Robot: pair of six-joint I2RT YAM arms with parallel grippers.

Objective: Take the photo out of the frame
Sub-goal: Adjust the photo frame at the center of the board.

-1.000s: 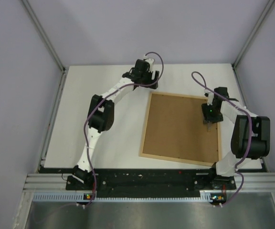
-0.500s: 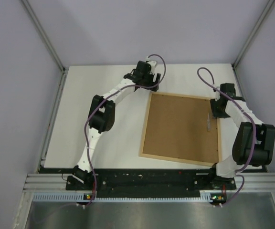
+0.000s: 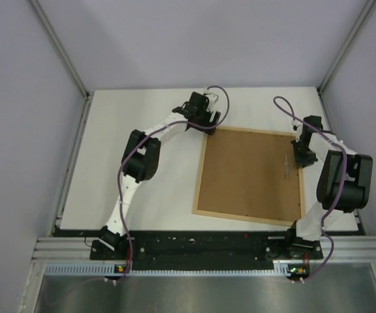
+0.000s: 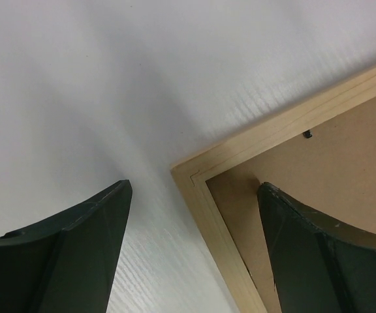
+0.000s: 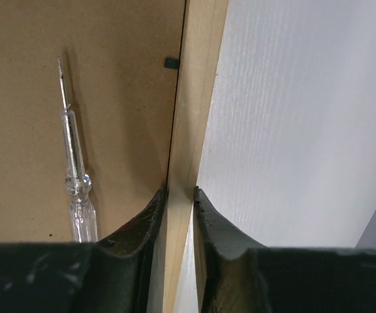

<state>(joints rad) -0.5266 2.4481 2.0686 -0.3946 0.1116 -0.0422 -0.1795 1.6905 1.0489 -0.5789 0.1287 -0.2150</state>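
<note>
The frame [image 3: 250, 173] lies face down on the white table, its brown fibreboard back up inside the light-wood rail. The photo is hidden under it. My right gripper [image 3: 300, 158] is at the frame's right edge. In the right wrist view it [image 5: 179, 195] is shut on the wood rail [image 5: 198, 98], one finger on each side. My left gripper [image 3: 207, 124] hangs over the frame's far left corner. In the left wrist view it [image 4: 194, 248] is open, with the corner [image 4: 194, 173] between its fingers and nothing held.
A clear-handled screwdriver [image 3: 286, 166] lies loose on the fibreboard near the right rail; it also shows in the right wrist view [image 5: 74, 163]. Small black retaining tabs [image 5: 170, 63] [image 4: 307, 135] sit at the rail's inner edge. Grey walls enclose the table on three sides.
My right gripper has left the screwdriver on the board, moved right to the frame's edge and shut on the rail. My left gripper has moved down, over the far left corner.
</note>
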